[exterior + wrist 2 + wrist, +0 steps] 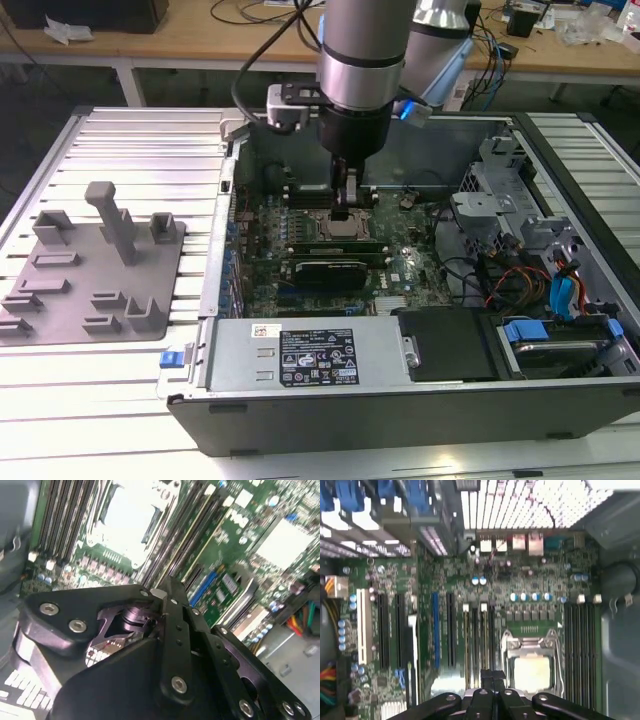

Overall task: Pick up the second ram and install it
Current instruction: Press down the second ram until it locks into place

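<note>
My gripper (343,205) hangs inside the open computer case (300,365), low over the motherboard (405,265) at the CPU socket (532,672). Its black fingers (487,680) are pressed together and shut, and nothing shows between them. Right beside the socket, thin green ram sticks stand on edge in the slots. I take the second ram (485,640) (200,535) (330,244) to be the one in line with my fingertips. Whether the tips touch its top edge I cannot tell.
A grey plastic holder plate with blocks (95,260) lies on the slatted table at the exterior view's left. The power supply (310,360) runs along the case's near wall. Drive cages and cables (520,250) crowd the exterior view's right. A second bank of slots (580,650) flanks the socket.
</note>
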